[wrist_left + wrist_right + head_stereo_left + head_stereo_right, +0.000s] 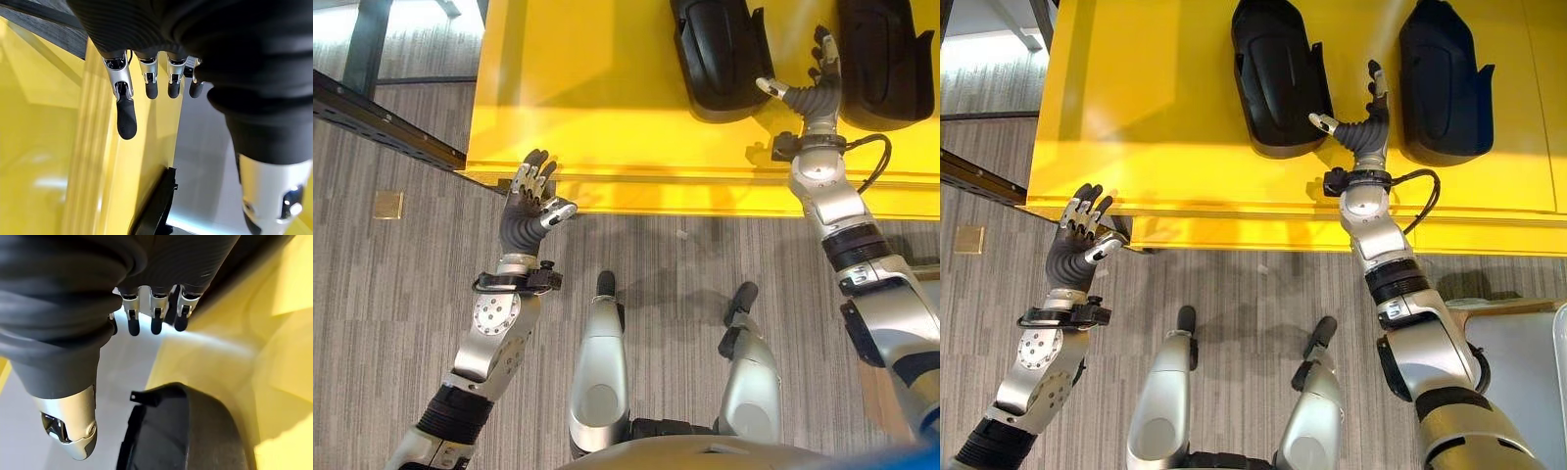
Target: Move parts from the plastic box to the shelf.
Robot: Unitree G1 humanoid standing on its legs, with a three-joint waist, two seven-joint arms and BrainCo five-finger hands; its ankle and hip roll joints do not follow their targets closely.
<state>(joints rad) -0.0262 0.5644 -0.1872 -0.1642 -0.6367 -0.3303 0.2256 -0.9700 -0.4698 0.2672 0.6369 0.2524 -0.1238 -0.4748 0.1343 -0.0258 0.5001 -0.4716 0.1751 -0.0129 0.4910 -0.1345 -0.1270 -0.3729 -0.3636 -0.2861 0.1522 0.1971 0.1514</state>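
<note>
Nearest the lens, my left hand hovers at the front edge of the yellow shelf, fingers straight and loosely spread, thumb out to the side, holding nothing; its wrist view looks along those fingers to the shelf's glossy lip. Farther in, my right hand is raised over the shelf top, fingers relaxed and pointing away from me, thumb splayed toward the left black part, and it too is empty. That part lies flat on the yellow surface just beside my thumb; whether thumb and part touch I cannot tell. The right black part lies on the other side of my hand, so I stand between the two, and both already rest on the shelf. From the right wrist view the left black part shows a thin moulded rim with a small tab and a hollow inside. My judgement: these are stiff plastic shells, light for their bulk, smooth enough to slide on the glossy shelf and not especially fragile, though a thin edge could chip if dropped. The best hold looks like the long rim, fingers hooked over the wall and thumb inside the hollow, rather than the rounded back where fingertips would slip. Grey carpet runs below the shelf's edge.
</note>
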